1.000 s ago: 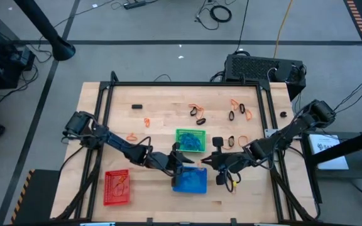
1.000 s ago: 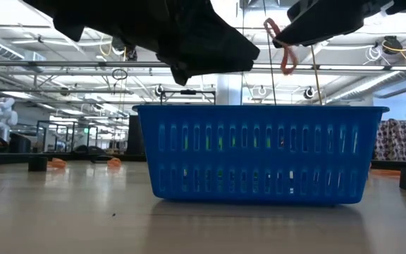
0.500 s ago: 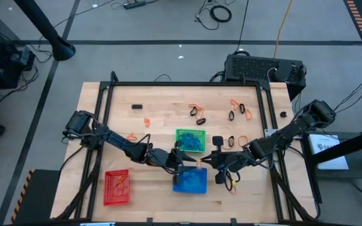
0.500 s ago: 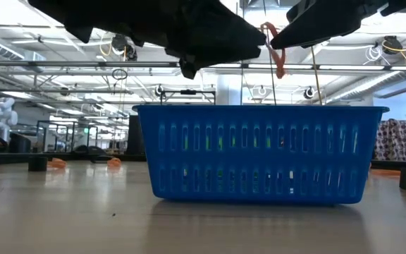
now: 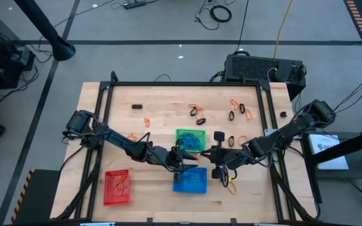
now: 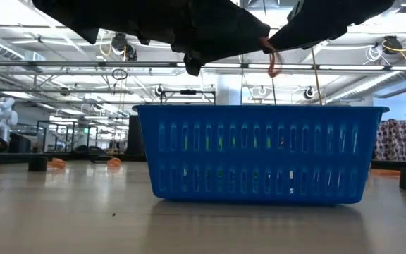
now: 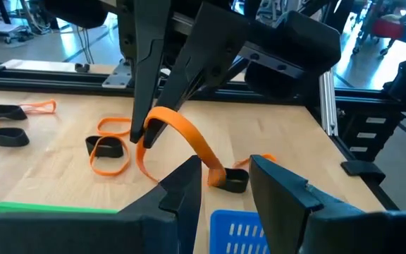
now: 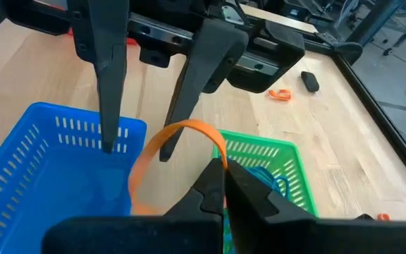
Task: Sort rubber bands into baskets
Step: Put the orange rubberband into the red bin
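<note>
The light wooden table (image 5: 162,122) fills the middle of the high view, framed by black rails. From its left edge the dark left arm (image 5: 115,141) reaches toward the centre, and from the right edge the dark right arm (image 5: 275,141) does the same; the two meet just above the blue basket.

Three small rectangular plastic mesh baskets sit in the lower half: the red basket (image 5: 116,187) at lower left, holding a few orange bands, the blue basket (image 5: 189,180) at lower centre, and the green basket (image 5: 190,139) just above it, with blue bands inside.

The left gripper (image 7: 225,185) stands with its fingers parted around one end of an orange rubber band (image 7: 182,134), not pressed shut on it. The right gripper (image 8: 224,176) is clenched on the same orange band, which arcs between the two over the blue basket's upper edge.

Loose orange and black rubber bands (image 5: 198,112) lie scattered across the upper centre and upper right of the table.
</note>
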### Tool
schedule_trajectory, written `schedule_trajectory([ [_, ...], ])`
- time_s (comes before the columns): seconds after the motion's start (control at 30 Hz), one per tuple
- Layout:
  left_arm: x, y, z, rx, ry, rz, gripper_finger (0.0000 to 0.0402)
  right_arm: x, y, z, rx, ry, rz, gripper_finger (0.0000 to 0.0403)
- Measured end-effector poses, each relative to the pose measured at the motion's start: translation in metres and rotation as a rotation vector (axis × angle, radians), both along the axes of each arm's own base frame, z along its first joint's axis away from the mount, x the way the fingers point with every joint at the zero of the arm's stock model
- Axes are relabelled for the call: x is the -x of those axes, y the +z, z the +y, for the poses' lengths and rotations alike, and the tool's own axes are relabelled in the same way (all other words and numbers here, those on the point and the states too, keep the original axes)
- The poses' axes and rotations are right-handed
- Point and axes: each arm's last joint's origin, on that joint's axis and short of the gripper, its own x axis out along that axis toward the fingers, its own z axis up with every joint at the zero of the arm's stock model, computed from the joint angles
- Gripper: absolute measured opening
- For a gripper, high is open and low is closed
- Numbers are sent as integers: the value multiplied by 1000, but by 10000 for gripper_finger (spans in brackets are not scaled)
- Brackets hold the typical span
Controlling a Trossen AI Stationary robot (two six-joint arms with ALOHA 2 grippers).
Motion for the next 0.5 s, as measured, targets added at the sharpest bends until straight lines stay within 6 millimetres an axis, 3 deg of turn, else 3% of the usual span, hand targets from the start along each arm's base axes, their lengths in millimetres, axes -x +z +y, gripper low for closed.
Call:
schedule_trajectory([
  [0.5,-2,-1,10,-8,52,8,64,0,-1,3,-39,77,24,0],
])
